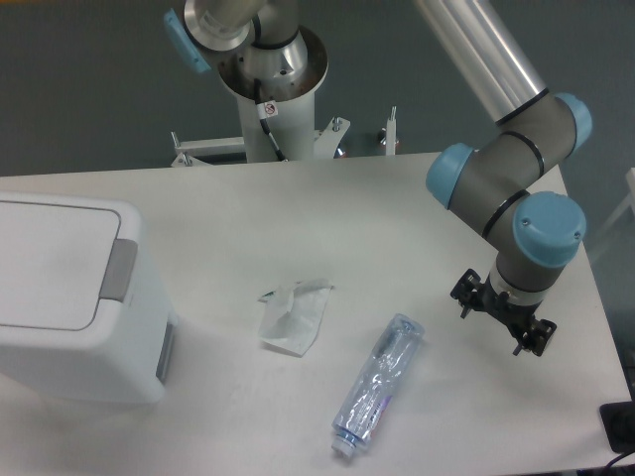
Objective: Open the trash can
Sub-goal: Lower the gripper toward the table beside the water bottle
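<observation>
The trash can (69,297) is a large white boxy bin at the table's left edge. Its flat lid (50,260) lies down, and the grey push tab (120,270) is on its right side. My gripper (503,315) hangs over the right part of the table, far to the right of the bin and touching nothing. Its two black fingers show below the blue-capped wrist. The fingers are open, spread to either side.
A crumpled white tissue (294,316) lies mid-table. A clear plastic bottle (379,385) lies on its side toward the front, between the tissue and the gripper. The arm's base post (270,99) stands at the table's back edge. The table's right edge (605,317) is close to the gripper.
</observation>
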`<state>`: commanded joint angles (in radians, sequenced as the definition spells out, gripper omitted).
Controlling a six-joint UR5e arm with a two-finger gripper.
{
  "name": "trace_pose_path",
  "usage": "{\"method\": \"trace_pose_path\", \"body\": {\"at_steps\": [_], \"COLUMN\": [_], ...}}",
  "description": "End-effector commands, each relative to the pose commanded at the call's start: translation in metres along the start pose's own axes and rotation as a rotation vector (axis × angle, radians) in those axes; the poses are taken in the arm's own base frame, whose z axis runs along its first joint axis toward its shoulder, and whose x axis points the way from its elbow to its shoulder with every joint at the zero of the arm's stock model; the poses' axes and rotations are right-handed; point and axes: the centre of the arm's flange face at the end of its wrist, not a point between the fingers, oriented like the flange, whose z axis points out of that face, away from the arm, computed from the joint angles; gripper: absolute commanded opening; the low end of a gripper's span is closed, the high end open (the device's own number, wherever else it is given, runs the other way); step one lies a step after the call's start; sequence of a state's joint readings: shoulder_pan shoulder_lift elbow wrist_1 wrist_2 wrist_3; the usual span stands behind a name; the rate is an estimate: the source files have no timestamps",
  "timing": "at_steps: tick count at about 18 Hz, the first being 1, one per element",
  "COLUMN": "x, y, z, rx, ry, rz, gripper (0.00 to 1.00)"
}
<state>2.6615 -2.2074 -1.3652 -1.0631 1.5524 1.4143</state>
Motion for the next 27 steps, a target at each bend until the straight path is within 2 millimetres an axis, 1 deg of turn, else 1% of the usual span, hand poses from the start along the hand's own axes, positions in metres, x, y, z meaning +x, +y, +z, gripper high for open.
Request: {"method": "trace_pose_path", "body": {"at_steps": [8,9,11,12,13,14,18,20,23,24,27], "x": [0.001,0.004,0.01,0.019,0.024,0.026,0.024,0.027,0.039,0.045,0.069], "y": [-0.002,-0.004,-0.004,-0.009,-0.019,-0.024,-0.03,-0.035,-0.056,-0.065,-0.102], "z": [-0.002,-0.001,-0.007,-0.006,-0.005,-0.003,-0.015,-0.025,-0.061,-0.073,-0.102], "rx": [0.01,0.01,0.01,0.0,-0.001,0.003,0.047,0.094,0.19,0.239,0.378], "ry": [-0.003,0.0,-0.001,0.007,0.01,0.013,-0.001,0.001,0.01,0.023,0.097], "rz": [-0.003,-0.003,-0.021,-0.063,-0.084,-0.103,-0.174,-0.245,-0.395,-0.423,-0.533], "gripper": [1.0,1.0,1.0,1.0,1.0,1.0,1.0,1.0,1.0,1.0,1.0]}}
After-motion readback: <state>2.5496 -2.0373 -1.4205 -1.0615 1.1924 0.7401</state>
